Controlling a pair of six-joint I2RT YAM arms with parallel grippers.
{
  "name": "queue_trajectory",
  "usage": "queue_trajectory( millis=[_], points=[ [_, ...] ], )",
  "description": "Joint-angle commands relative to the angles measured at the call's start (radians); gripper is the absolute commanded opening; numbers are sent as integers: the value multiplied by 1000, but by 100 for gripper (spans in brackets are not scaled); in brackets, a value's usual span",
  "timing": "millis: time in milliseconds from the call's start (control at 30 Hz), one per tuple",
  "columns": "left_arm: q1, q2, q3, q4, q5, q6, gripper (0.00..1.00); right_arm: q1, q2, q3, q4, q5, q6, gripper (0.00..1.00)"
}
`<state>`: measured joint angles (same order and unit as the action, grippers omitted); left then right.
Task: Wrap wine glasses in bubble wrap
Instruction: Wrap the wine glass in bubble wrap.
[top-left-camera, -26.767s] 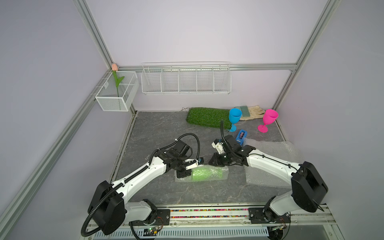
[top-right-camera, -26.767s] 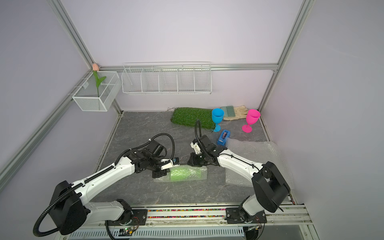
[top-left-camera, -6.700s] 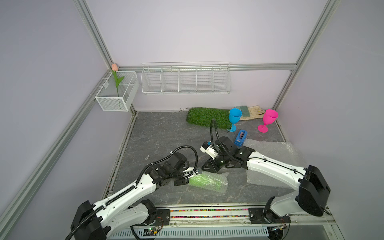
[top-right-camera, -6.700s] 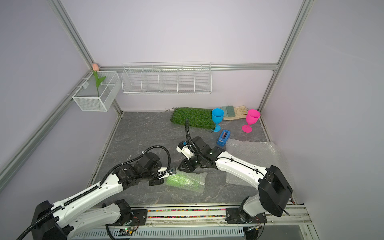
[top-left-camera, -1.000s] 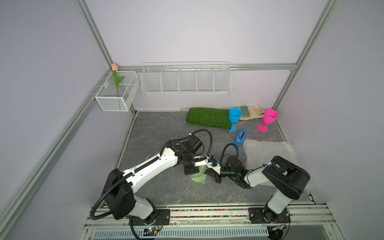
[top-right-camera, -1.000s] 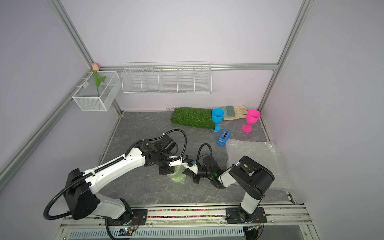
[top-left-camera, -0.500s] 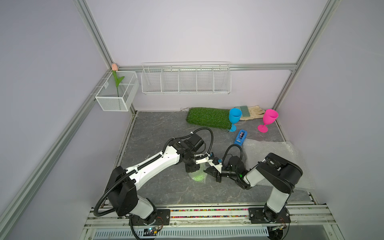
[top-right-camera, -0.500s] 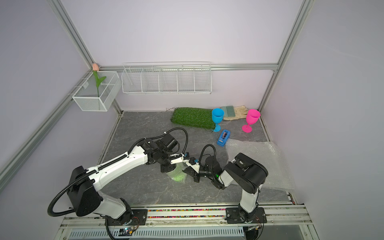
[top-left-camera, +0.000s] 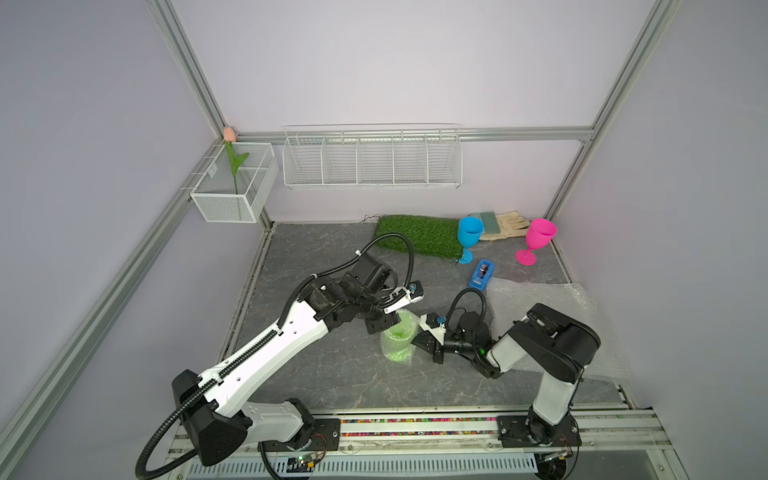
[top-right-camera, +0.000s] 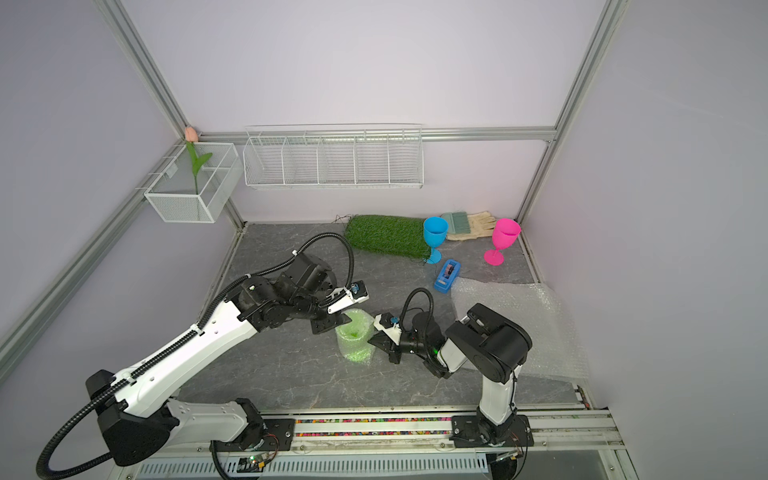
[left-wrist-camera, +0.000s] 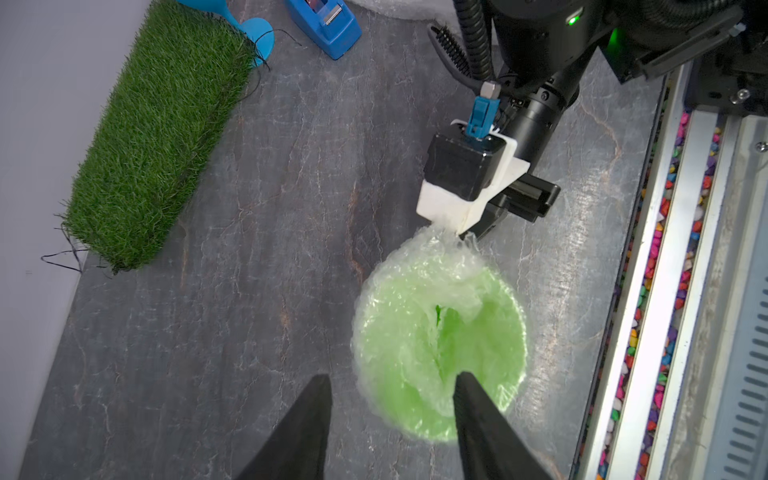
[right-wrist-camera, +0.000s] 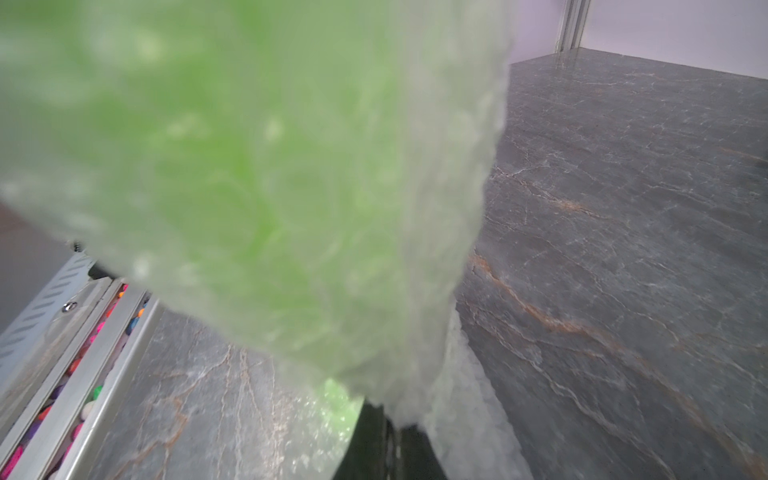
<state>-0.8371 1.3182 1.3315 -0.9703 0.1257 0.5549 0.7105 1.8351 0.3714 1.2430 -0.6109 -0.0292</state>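
Top views: three goblets (top-left-camera: 470, 232) (top-left-camera: 540, 235) (top-left-camera: 400, 333) (one wrapped)

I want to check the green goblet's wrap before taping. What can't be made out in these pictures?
- Green goblet: stem and foot are hidden under the bubble wrap in every view.
- Right gripper: how much wrap it pinches is hidden, because blurred wrap fills the right wrist view.
- Left gripper: whether one finger touches the wrap is unclear in the left wrist view.
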Motion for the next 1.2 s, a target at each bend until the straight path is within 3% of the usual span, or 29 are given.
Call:
queue_trajectory(
  millis=[0, 100, 400, 567, 667, 867, 1167],
  points=[
    [0, 49, 7, 25, 59, -23, 52, -7, 19, -12, 25, -15, 9, 7],
    [0, 74, -10, 53, 124, -10, 52, -12, 26, -10, 30, -15, 14, 7],
    [1, 153, -67, 148, 114, -33, 51, -13, 29, -8, 29, -24, 15, 7],
    [0, 219, -89, 120, 116, -21, 13, -13, 29, -8, 26, -25, 15, 7],
    [0, 239, -115, 117, 131, -17, 0, -13, 31, -6, 24, -24, 15, 7],
    [1, 249, -153, 112, 106, -32, 0, -15, 33, -4, 24, -25, 16, 7],
    [1, 145, 20, -7, 69, -24, 24, -17, 33, -3, 23, -30, 18, 7]
  ],
)
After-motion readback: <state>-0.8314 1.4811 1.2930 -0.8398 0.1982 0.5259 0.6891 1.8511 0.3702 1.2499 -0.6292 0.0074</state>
